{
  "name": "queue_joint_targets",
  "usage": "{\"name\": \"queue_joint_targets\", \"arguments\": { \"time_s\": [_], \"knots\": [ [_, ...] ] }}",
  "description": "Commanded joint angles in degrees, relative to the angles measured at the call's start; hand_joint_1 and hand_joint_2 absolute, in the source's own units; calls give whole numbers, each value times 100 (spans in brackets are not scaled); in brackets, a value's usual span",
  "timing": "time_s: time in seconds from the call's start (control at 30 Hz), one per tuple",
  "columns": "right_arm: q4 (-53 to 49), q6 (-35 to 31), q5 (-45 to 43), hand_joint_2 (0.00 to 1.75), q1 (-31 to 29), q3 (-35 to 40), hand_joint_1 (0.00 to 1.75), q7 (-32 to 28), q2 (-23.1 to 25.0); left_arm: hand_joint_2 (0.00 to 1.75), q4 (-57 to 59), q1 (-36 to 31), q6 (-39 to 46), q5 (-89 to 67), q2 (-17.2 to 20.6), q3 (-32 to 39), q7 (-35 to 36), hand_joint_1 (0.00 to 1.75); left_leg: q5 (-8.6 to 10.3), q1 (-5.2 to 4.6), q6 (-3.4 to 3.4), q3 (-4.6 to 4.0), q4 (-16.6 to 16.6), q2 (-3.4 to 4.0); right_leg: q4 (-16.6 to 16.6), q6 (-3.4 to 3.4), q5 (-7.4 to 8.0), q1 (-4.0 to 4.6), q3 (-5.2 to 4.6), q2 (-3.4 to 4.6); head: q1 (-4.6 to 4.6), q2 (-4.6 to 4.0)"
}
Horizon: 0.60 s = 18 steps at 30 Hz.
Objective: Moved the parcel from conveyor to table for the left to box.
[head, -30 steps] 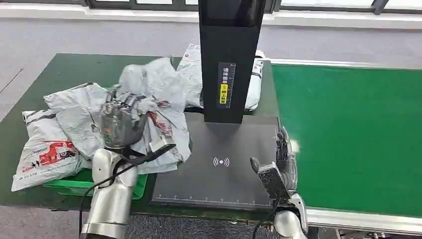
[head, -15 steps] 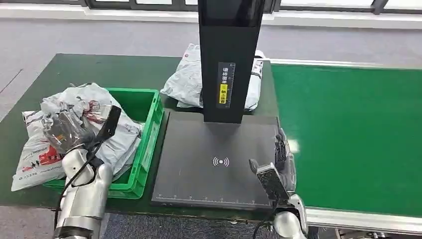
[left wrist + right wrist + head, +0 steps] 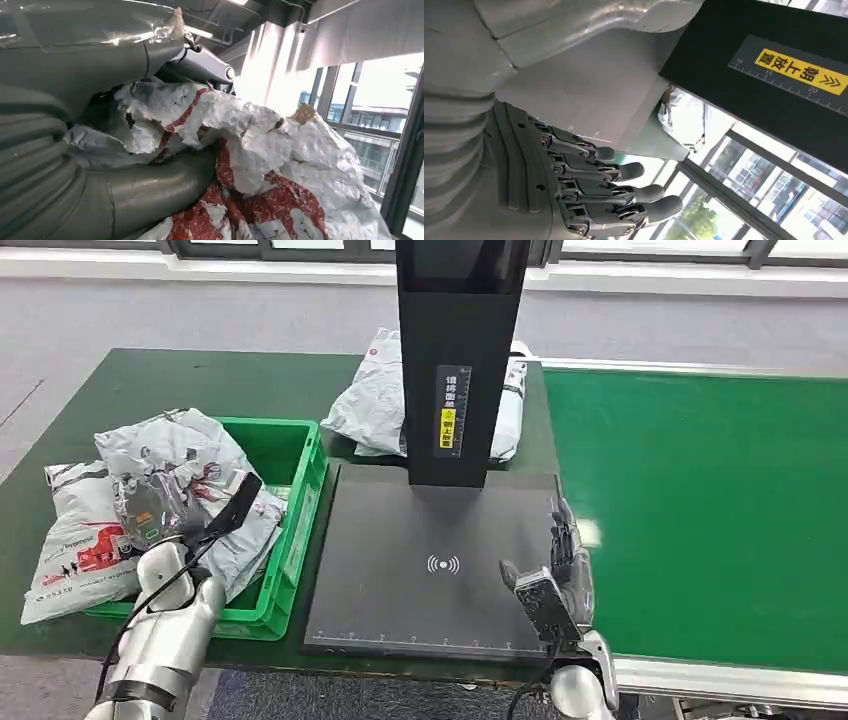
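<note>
On green table (image 3: 120,380), grey floor (image 3: 250,310) beyond

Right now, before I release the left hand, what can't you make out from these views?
- Crate floor: head view, hidden by the parcel.
- Left hand fingertips: buried in parcel folds in both views.
- Second parcel: middle hidden behind the scanner post.
- Right hand: holds nothing.

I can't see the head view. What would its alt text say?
The robot's left hand holds a crumpled grey parcel over a green crate. Its right hand hangs open beside a black scanner plate.
</note>
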Motion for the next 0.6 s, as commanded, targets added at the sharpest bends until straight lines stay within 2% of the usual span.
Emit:
{"name": "queue_joint_targets", "arguments": {
  "time_s": [0.03,0.07,0.13,0.2,0.23,0.33,0.43,0.5,0.6],
  "knots": [
    [14,347,-55,175,-33,-122,0,-4,-66,175,2569,-911,-120,735,-37,781,-914,0,15,-11,16,15,-21,-6,-13,-19,6,-6,17,-18,0,-2],
    [7,361,-43,175,-32,-119,0,-4,-62,175,2572,-925,-128,958,-54,901,-1135,0,19,-11,18,16,-27,-7,-18,-22,11,-5,22,-22,0,0],
    [-44,391,-40,175,4,-124,0,-3,-34,175,1670,-704,0,1499,-264,1415,-1842,0,25,-10,19,17,-27,-13,-15,-26,13,-4,30,-36,-2,0],
    [-2,422,-46,175,5,-103,0,-3,-41,175,1691,-832,-91,2776,-443,1927,-2971,0,19,-12,17,28,-28,-10,-11,-21,9,-7,38,-29,0,0],
    [121,431,-73,175,-36,-100,0,9,-45,175,1568,-886,-423,3754,-504,2137,-3520,0,31,-16,19,31,-43,-3,-22,-27,20,-10,35,-25,-2,0],
    [612,472,-319,175,-210,-90,0,-56,-9,175,1082,-844,-387,5412,-525,2176,-4339,0,24,-18,7,52,-40,-16,-11,-20,8,-14,51,-29,-2,0],
    [844,459,-474,175,-294,-58,0,-134,21,175,663,-692,-59,6217,-472,1911,-4855,0,31,-15,6,59,-47,1,-16,-24,14,-11,55,-14,0,-2],
    [1160,440,-670,175,-447,-101,0,-190,18,175,79,-472,-61,7000,-525,1789,-5232,0,33,-16,8,60,-50,7,-17,-29,18,-11,51,-8,-2,0],
    [1414,433,-734,175,-597,-93,0,-276,9,175,-620,-211,0,7350,-641,1772,-5620,0,28,-14,7,59,-47,5,-15,-29,16,-9,52,-6,-2,-2]
  ]
}}
